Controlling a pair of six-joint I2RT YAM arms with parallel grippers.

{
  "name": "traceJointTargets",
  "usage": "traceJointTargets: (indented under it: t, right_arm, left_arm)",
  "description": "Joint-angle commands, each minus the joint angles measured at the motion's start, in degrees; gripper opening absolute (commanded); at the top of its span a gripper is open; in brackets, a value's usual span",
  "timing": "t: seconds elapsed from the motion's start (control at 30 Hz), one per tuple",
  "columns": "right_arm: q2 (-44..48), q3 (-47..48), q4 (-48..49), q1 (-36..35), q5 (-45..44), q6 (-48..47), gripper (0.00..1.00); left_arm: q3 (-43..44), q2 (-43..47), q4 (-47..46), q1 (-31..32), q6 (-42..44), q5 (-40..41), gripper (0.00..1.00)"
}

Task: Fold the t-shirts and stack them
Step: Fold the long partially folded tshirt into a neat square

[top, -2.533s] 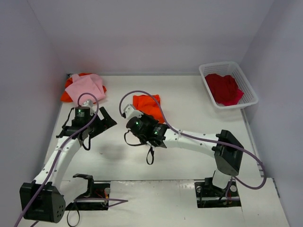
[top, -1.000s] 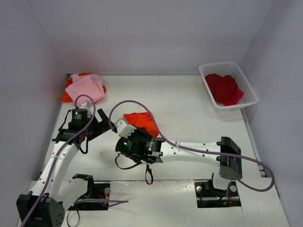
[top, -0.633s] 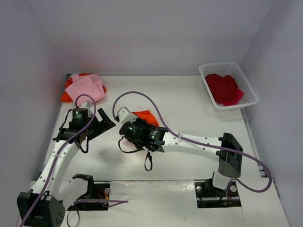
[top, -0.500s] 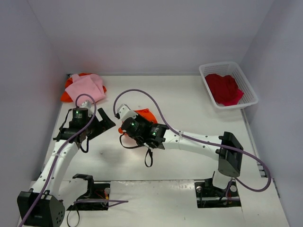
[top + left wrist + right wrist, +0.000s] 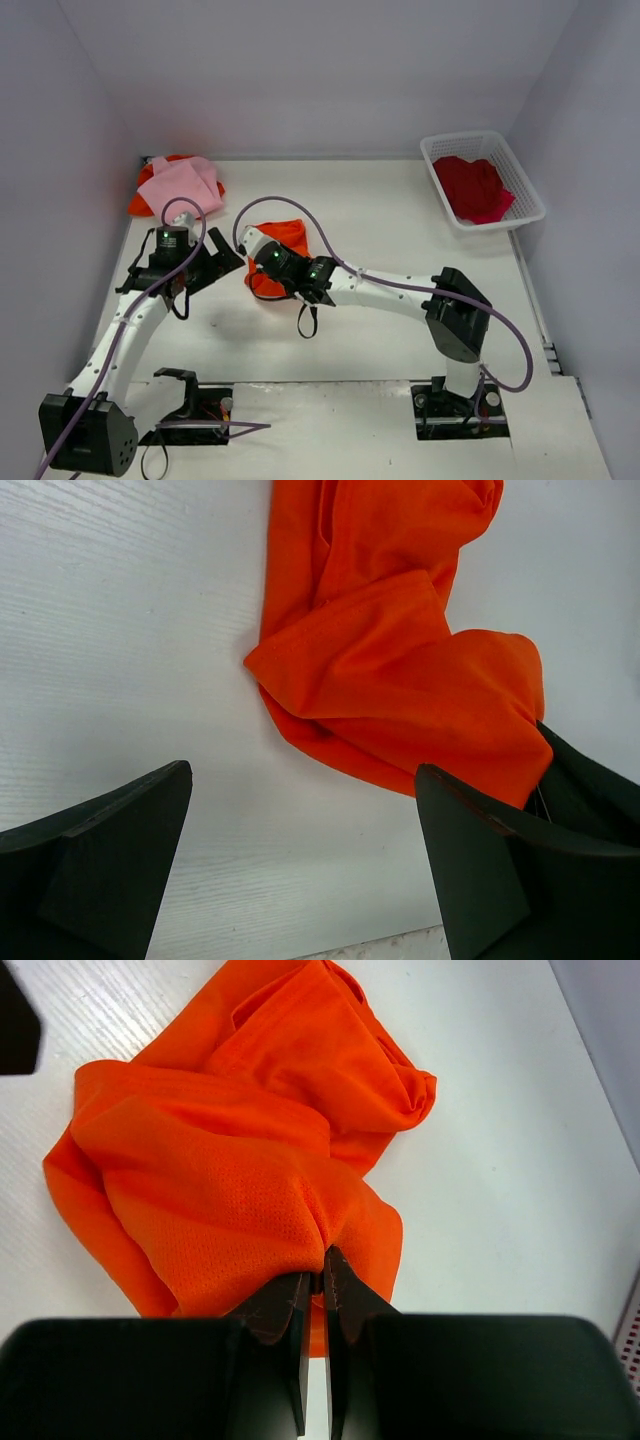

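A crumpled bright orange t-shirt lies left of the table's middle. My right gripper is shut on a pinched fold of it, and the cloth bunches ahead of the fingers. In the top view that gripper sits at the shirt's near edge. My left gripper stands open just left of the shirt, with only bare table between its fingers. A pale pink t-shirt lies at the back left over more orange cloth. A crimson t-shirt lies in the basket.
The white lattice basket stands at the back right by the wall. The pink and orange pile sits against the left wall. The right arm's purple cable loops over the orange shirt. Both arm bases stand at the near edge.
The right gripper, still shut on the orange t-shirt, has dragged it left, towards the left gripper. The left arm has hardly moved.
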State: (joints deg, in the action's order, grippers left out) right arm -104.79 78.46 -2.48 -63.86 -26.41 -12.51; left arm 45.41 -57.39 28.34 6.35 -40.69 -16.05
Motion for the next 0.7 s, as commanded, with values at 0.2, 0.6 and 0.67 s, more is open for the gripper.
traceJointTargets:
  t: [0.2,0.6,0.67]
  right_arm:
    - [-1.64,2.4,8.63,5.05,7.51,-2.95,0.0]
    - [-5.42,7.94,9.07,8.22,12.52,-5.77,0.0]
    - [-7.17,9.69,8.98,8.74,13.4,-6.03,0.0]
  left_arm:
    - [0.65,-0.62,-3.73,-0.37,0.26,0.67,0.88]
    - [1.09,-1.76,-4.26,-0.37,0.17,0.67,0.88]
    - [0.82,-1.68,-4.34,-0.37,0.26,0.85,0.88]
